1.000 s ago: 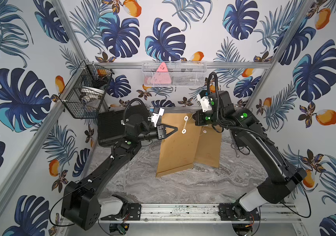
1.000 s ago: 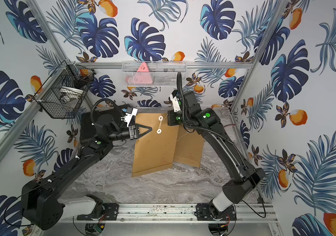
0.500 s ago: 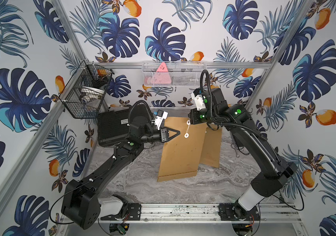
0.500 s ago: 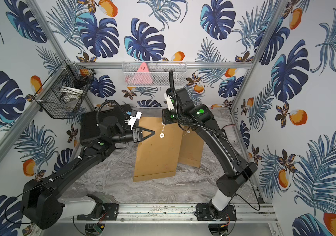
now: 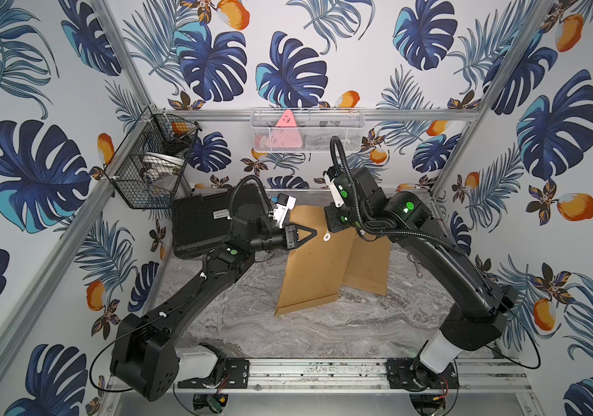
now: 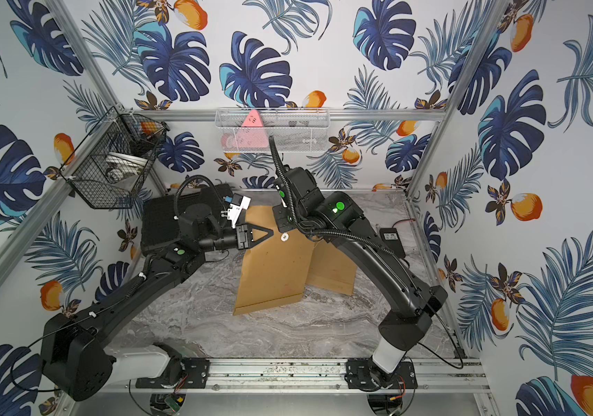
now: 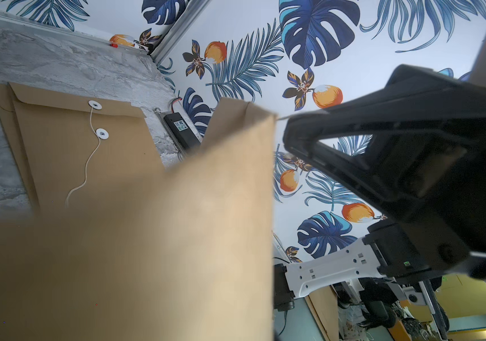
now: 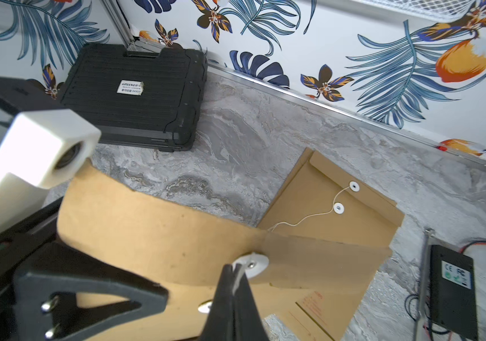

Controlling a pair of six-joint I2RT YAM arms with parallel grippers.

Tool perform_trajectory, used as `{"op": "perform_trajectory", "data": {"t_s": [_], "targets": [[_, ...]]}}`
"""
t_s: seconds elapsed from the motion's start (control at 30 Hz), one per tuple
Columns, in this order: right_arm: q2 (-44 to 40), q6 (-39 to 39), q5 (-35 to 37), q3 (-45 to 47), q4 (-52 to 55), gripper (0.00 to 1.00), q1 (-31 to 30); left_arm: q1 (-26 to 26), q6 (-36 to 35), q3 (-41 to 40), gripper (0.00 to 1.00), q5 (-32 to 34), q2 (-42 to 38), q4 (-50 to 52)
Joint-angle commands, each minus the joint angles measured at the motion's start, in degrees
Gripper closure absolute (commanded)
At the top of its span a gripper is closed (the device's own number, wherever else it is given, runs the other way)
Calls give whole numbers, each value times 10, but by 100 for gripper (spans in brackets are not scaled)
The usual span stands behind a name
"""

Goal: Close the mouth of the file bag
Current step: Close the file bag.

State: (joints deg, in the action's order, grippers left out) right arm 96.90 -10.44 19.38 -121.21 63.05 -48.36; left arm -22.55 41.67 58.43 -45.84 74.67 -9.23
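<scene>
Plainly, we held the file bag (image 5: 309, 266) tilted up at the middle of the bench (image 5: 323, 335), its foot down; left pincer (image 5: 311, 231) pressed together beside its flap (image 8: 147, 230), right pincer (image 8: 234, 270) pinching the string (image 8: 237, 274). A hard tug, we judged, could tear the disc (image 8: 253, 262) off.

Lifted file bag (image 8: 162, 233), flap curling; right gripper (image 8: 233, 270), jaws pressed together, tips at its white disc (image 8: 250, 263). The left gripper (image 8: 160, 290) tip overlaps the paper. Just beyond file bag, second bag (image 8: 339, 236) flat on table (image 8: 235, 141); black case (image 8: 135, 94) farther beyond.
</scene>
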Motion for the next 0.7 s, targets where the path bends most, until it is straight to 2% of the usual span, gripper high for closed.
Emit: {"op": "perform_trajectory", "data": {"t_s": [0.0,0.13,0.37,0.53,0.67], "targets": [[-3,12,41,-8,17,97,-10,0,-11,7,100,10,2,-6],[-1,12,26,-3,17,99,-14,1,-14,10,100,10,2,-3],[1,-2,-37,22,-17,84,-11,1,-11,10,100,5,-1,-11],[1,-15,-69,38,-48,84,-10,0,-11,7,100,3,-5,-15],[-10,-31,-94,63,-73,89,-11,2,-12,6,100,5,-8,-14]]}}
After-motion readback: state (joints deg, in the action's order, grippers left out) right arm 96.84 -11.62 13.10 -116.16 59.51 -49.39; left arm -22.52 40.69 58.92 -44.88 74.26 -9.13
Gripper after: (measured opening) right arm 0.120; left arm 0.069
